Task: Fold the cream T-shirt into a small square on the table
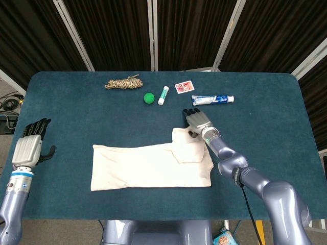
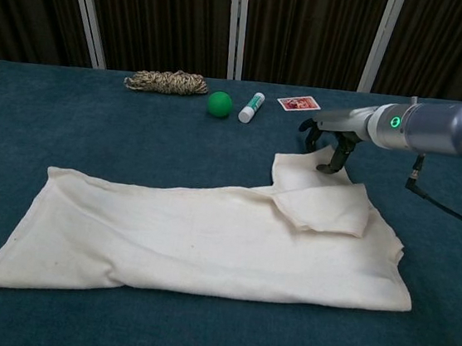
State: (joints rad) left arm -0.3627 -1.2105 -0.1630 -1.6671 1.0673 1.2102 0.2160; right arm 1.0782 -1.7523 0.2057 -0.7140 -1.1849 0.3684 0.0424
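Note:
The cream T-shirt [image 1: 148, 166] lies flat on the blue table [image 1: 265, 132], folded into a long band, with one sleeve [image 1: 185, 145] doubled over at its right end. In the chest view the shirt [image 2: 207, 237] fills the near middle. My right hand [image 1: 198, 121] sits at the sleeve's far edge, fingers curled downward. From the chest view, the right hand [image 2: 330, 147] touches the cloth with its fingertips and the cloth lies unlifted. My left hand [image 1: 30, 148] hovers just inside the table's left edge, fingers stretched and empty, well away from the shirt.
Along the far side lie a rope bundle [image 1: 123, 82], a green ball [image 1: 148, 98], a white tube [image 1: 163, 95], a red card [image 1: 183, 87] and a toothpaste tube [image 1: 212, 99] just behind my right hand. Black curtains back the table.

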